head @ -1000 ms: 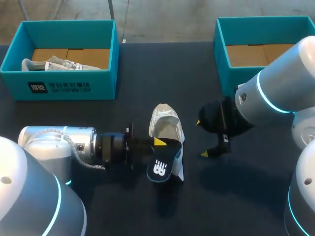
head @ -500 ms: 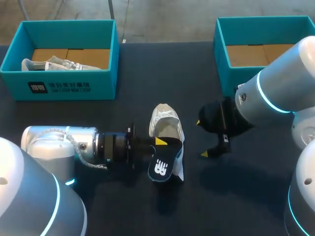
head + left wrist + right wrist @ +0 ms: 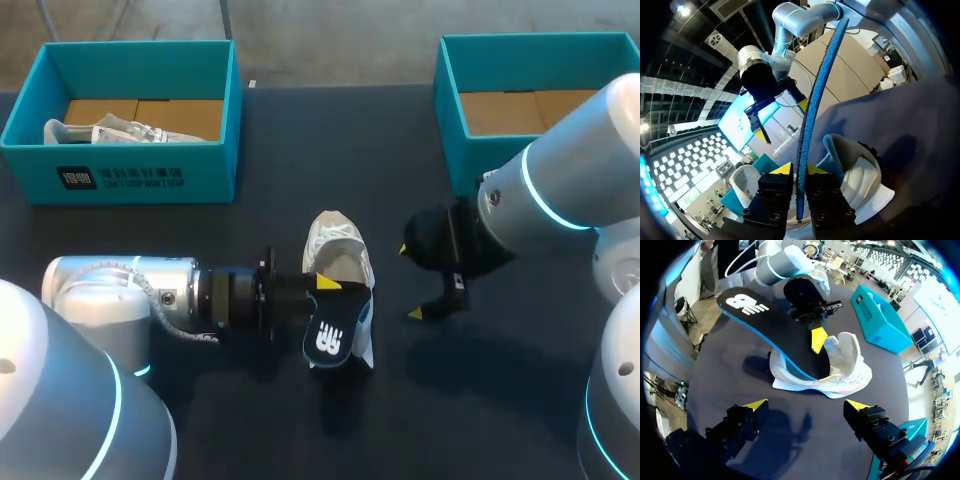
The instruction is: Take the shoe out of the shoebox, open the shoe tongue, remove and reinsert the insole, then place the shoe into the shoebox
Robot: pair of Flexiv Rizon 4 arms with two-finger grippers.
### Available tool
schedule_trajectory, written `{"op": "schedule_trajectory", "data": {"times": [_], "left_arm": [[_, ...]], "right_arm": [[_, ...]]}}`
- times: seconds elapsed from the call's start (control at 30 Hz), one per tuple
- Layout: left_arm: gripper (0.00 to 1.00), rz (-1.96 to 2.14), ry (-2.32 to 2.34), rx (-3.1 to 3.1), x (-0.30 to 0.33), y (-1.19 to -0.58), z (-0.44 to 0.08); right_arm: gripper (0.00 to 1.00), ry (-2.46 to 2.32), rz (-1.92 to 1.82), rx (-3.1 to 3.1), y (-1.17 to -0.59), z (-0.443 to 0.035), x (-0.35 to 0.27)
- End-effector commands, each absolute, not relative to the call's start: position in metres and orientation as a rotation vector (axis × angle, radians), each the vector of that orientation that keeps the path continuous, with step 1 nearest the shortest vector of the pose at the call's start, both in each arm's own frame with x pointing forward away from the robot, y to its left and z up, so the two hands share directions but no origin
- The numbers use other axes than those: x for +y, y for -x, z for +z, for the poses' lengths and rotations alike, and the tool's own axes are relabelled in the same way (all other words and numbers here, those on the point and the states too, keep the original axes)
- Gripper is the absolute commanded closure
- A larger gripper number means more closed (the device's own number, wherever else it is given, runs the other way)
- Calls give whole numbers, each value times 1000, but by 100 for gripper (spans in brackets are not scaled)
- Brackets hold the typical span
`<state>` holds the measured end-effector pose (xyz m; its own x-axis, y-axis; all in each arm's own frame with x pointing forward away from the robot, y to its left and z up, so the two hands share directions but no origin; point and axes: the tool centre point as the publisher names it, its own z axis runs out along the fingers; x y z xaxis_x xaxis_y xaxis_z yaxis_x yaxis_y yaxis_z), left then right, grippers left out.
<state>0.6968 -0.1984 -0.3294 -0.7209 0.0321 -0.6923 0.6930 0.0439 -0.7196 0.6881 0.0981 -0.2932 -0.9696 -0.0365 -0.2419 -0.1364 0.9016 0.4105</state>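
Head view:
- Teal cardboard shoebox at table's far left (image 3: 150, 180), open top. Inside: one pale grey-white shoe (image 3: 100, 131) lying on its side along the near wall, on a brown cardboard floor.
- Second teal cardboard box at far right (image 3: 447, 110), open; only its brown floor shows, part hidden by the right arm.
- White low-top shoe (image 3: 337, 252) on the dark table (image 3: 300, 130), mid-table, between the boxes and nearer than both.
- Left gripper (image 3: 325, 290) at the shoe's heel end, pinching a dark insole with bright blue edge (image 3: 333, 338).
- Right gripper (image 3: 410, 282) just beside the shoe, fingers spread, nothing in them.

Left wrist view:
- Left gripper's fingers (image 3: 799, 169) are clamped on the insole (image 3: 815, 110) from both sides; the insole is edge-on and rises ahead of them.
- Shoe (image 3: 860, 175) is close beside the fingers, opening upward.

Right wrist view:
- Right gripper (image 3: 806, 404) has tips wide apart above bare table.
- Ahead is the shoe (image 3: 845, 371), upright on its sole. The insole (image 3: 767, 332) slants up out of its opening, lower end inside.
- Left-hand shoebox (image 3: 880, 320) sits beyond the shoe.
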Motion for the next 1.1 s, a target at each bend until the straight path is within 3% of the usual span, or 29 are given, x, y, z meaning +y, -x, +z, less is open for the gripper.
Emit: {"op": "schedule_trajectory", "data": {"times": [0.03,0.33,0.43,0.53,1.1], "left_arm": [[86,-1724,-728,1813,-198,-694,-323],[78,-1730,-748,1797,-201,-682,-315],[85,-1733,-754,1800,-202,-678,-313],[99,-1737,-755,1799,-203,-675,-311],[100,-1763,-736,1819,-206,-681,-330]], "right_arm": [[0,134,640,2837,-688,-294,97],[0,134,640,2837,-688,-294,97],[0,134,640,2837,-688,-294,97],[0,134,640,2837,-688,-294,97],[0,134,640,2837,-688,-294,97]]}}
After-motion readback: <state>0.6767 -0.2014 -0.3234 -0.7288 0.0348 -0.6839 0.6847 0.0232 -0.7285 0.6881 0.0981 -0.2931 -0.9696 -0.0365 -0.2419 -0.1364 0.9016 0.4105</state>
